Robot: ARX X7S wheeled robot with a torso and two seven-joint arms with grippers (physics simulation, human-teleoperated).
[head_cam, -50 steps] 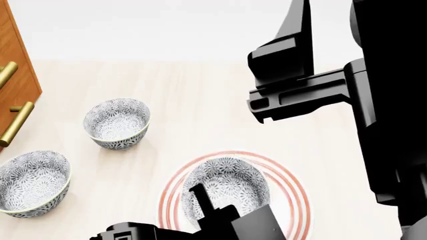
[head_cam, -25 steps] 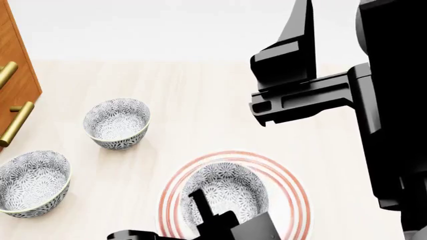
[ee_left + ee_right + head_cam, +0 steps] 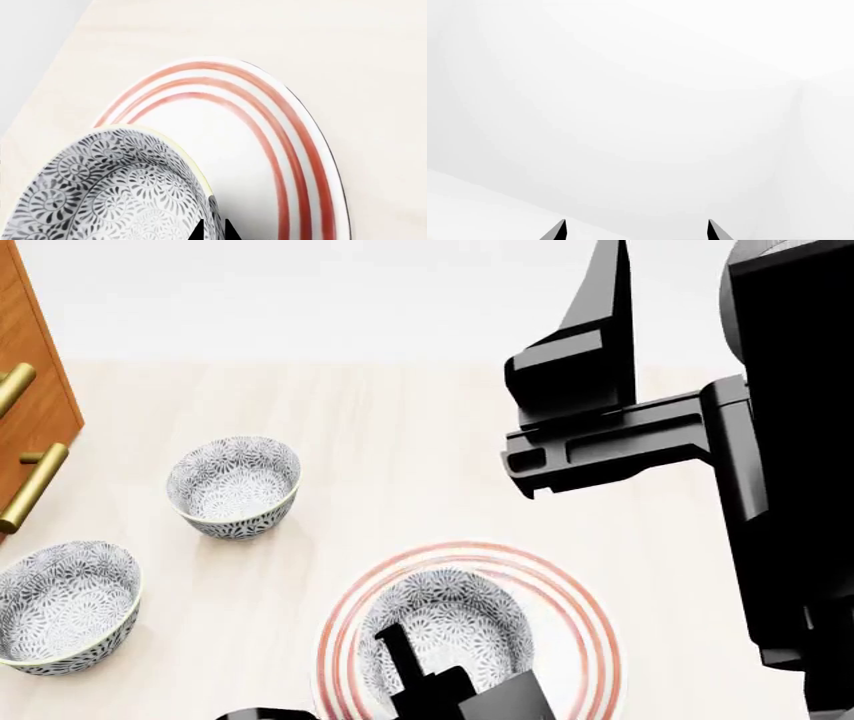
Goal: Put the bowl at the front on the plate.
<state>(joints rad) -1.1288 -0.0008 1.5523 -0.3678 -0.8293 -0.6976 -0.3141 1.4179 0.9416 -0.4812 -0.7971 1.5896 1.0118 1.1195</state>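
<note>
The bowl [image 3: 447, 625] sits on the plate [image 3: 587, 625] at the near edge of the counter [image 3: 400, 460]. The left end effector [image 3: 213, 231] pinches the bowl's rim. The right end effector [image 3: 636, 232] hangs raised, tips spread apart.

The bowl [image 3: 451, 625] is sitting on the plate [image 3: 587, 625], and the plate is lying on the counter [image 3: 400, 450]. The left gripper [image 3: 400, 655] is reaching into this bowl at its near side, with the bowl's wall between the two fingertips in the left wrist view. Beyond the gripper and to its left, a second bowl [image 3: 234, 485] is standing on the counter. A third bowl [image 3: 64, 605] is standing further left, nearer the front edge. Behind that third bowl, a cabinet [image 3: 34, 390] is standing at the counter's left end. The right gripper [image 3: 587, 430] is hanging high above the counter, beyond the plate and to its right.
</note>
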